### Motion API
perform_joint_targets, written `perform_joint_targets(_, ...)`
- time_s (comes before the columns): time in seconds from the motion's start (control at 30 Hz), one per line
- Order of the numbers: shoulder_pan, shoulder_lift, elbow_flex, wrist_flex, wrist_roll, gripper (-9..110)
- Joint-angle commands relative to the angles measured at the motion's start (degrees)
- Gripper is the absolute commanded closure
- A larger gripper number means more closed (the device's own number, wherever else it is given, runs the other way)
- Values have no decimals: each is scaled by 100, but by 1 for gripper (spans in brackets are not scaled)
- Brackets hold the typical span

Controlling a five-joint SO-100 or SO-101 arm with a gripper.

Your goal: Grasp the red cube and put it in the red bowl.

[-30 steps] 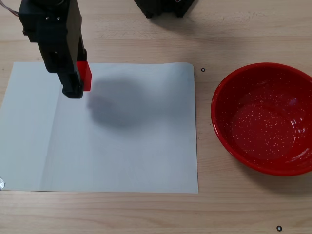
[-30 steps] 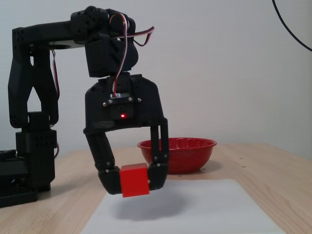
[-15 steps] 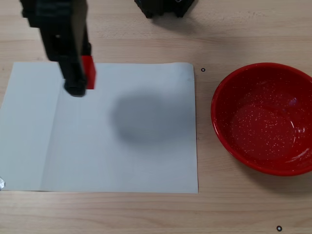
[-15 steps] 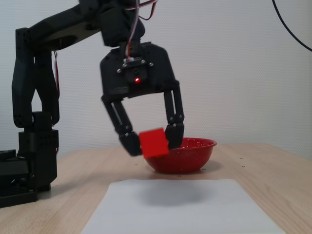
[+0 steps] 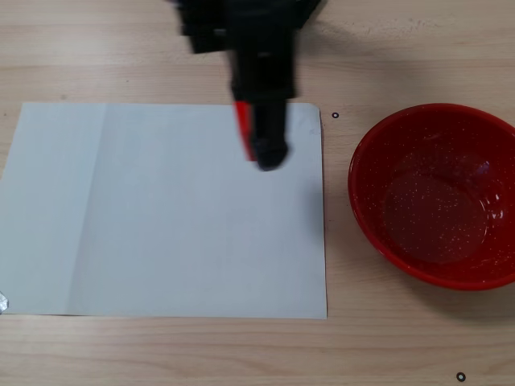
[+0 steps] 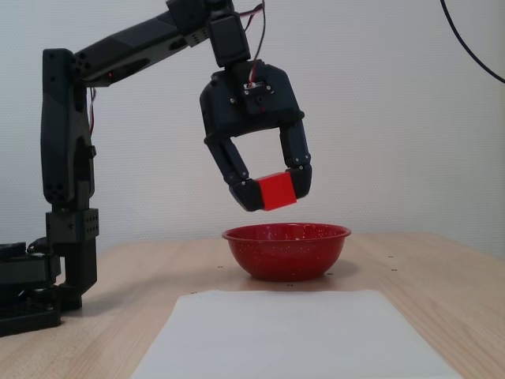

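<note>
Holding the small bright red matte plastic cube (image 6: 277, 190) off the table, so the grasp half of the job looks done. Black two-finger gripper (image 6: 274, 192) has its jaws pinching the cube from both sides; side-on fixed view shows the cube seated between the fingertips, clear air underneath.

Placement half not done. Large round glossy red bowl with white speckles inside (image 5: 366, 165) is empty in the top-down fixed view.

Position check:
- Top-down fixed view: gripper (image 5: 259, 149) sits over the upper right part of the white paper sheet (image 5: 161, 225), bowl lies well apart to the right on the light wooden table (image 5: 241, 354). Only a red sliver of the cube (image 5: 241, 125) shows beside the black finger.
- Side-on fixed view: cube appears right above the bowl (image 6: 286, 251), but that's line-of-sight overlap. Top-down view says it is not over the rim yet.

Remaining, my read: carry the cube sideways across the paper edge until it's above the bowl's interior, then lower or just release. Height looks enough to clear the rim, judging from the side-on view.

Risk: opening early drops the cube on the paper short of the bowl. Grip looks square, the cube tilted along with the gripper.
</note>
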Motion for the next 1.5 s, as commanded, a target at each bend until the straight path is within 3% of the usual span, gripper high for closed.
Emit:
perform_joint_targets(0.0, 272, 703, -773, -35, -176, 101)
perform_joint_targets(0.5, 2048, 176, -1063, -923, -703, 101)
perform_joint_targets(1.0, 2804, 62, 281, -2760, -712, 101)
perform_joint_targets(1.23, 2918, -79, 387, -2610, -738, 77)
perform_joint_targets(1.47, 2900, -193, 246, -2505, -782, 74)
